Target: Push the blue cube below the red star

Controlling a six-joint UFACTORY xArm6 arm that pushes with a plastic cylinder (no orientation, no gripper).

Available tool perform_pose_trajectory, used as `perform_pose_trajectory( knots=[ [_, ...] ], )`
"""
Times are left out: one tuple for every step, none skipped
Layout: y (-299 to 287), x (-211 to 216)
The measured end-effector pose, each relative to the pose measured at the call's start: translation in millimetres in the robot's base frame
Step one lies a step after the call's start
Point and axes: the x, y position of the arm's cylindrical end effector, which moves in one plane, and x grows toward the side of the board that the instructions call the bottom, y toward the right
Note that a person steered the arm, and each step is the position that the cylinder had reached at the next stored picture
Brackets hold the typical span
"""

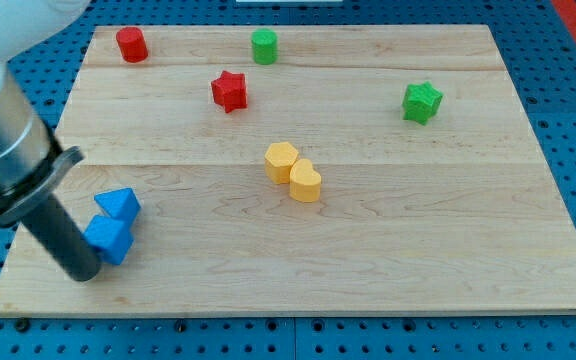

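The blue cube lies near the board's bottom left, touching a blue triangular block just above it. The red star lies well up and to the right, in the upper middle of the board. My tip rests on the board just left of and slightly below the blue cube, touching or almost touching its left side. The dark rod rises from the tip toward the view's upper left.
A red cylinder and a green cylinder stand near the top edge. A green star lies at the right. Two yellow blocks touch each other at the centre. The wooden board sits on a blue pegboard.
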Motion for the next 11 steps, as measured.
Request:
perform_pose_trajectory(
  knots=[
    [35.0,-12.1],
    [65.8,-20.2],
    [93.5,-20.7],
    [106.8,-22.0],
    [103.3,-20.0],
    [87.4,-18.8],
    [88.3,-9.2],
    [30.5,-0.2],
    [0.7,-0.2],
    [5.8,-0.2],
    [19.1,-0.2]
  ],
)
